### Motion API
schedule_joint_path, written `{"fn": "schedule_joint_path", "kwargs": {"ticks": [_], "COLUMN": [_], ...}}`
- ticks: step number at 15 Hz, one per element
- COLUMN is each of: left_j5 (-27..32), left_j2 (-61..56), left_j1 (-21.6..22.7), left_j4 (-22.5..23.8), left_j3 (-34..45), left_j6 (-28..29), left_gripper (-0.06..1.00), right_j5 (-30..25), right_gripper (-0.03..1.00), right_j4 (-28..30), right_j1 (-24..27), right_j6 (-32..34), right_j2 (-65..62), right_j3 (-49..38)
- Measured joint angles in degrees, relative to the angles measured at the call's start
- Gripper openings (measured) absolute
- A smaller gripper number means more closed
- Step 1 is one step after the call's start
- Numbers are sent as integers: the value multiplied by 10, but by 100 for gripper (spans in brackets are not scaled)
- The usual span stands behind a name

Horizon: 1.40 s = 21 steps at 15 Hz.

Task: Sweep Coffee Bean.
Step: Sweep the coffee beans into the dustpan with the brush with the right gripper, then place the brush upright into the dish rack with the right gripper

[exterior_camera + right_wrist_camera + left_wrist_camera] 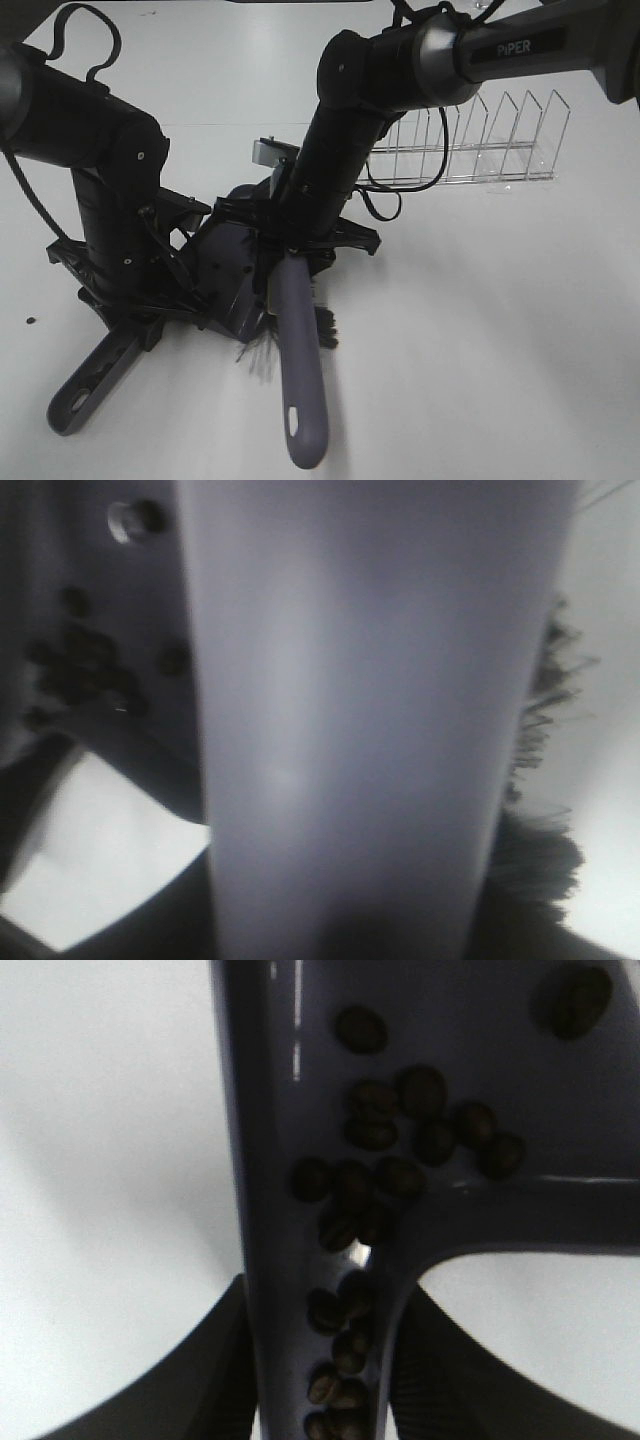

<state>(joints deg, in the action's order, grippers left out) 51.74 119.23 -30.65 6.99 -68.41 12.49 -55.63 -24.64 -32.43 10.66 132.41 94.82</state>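
Observation:
Many coffee beans (385, 1175) lie in the purple-grey dustpan (225, 265), clustered where the pan narrows into its handle (90, 385). My left gripper (320, 1380) is shut on that handle, a dark finger on each side. In the exterior view the left gripper (135, 320) sits low at the left. My right gripper (290, 250) is shut on the brush's purple handle (298, 370). The black bristles (325, 328) rest on the table by the pan's mouth. The right wrist view is filled by the brush handle (360, 720), with beans (80, 670) in the pan beside it.
A single dark bean (31, 321) lies on the white table at the far left. A clear wire rack (480, 140) stands at the back right, behind the right arm. Black cables hang by both arms.

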Motion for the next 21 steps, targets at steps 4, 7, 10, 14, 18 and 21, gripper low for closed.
{"fn": "schedule_joint_path", "kwargs": {"ticks": [4, 7, 10, 14, 18, 21], "left_j5": [-1, -2, -2, -3, -5, -5], "left_j2": [0, 0, 0, 0, 0, 0], "left_j1": [0, 0, 0, 0, 0, 0], "left_j4": [0, 0, 0, -1, -13, -22], "left_j3": [0, 0, 0, 0, 0, 0], "left_j6": [0, 0, -1, -1, -1, 5], "left_gripper": [33, 33, 33, 33, 33, 33], "right_j5": [36, 38, 5, -95, -142, -142], "right_gripper": [29, 29, 29, 29, 29, 29], "right_j4": [-83, -51, 44, 145, 195, 195], "right_j1": [1, 1, 1, 1, 21, 63], "right_j6": [-69, -69, -36, -9, 3, -14], "right_j2": [-1, -9, -38, -95, -116, -146], "right_j3": [15, 23, 23, 23, 23, 4]}}
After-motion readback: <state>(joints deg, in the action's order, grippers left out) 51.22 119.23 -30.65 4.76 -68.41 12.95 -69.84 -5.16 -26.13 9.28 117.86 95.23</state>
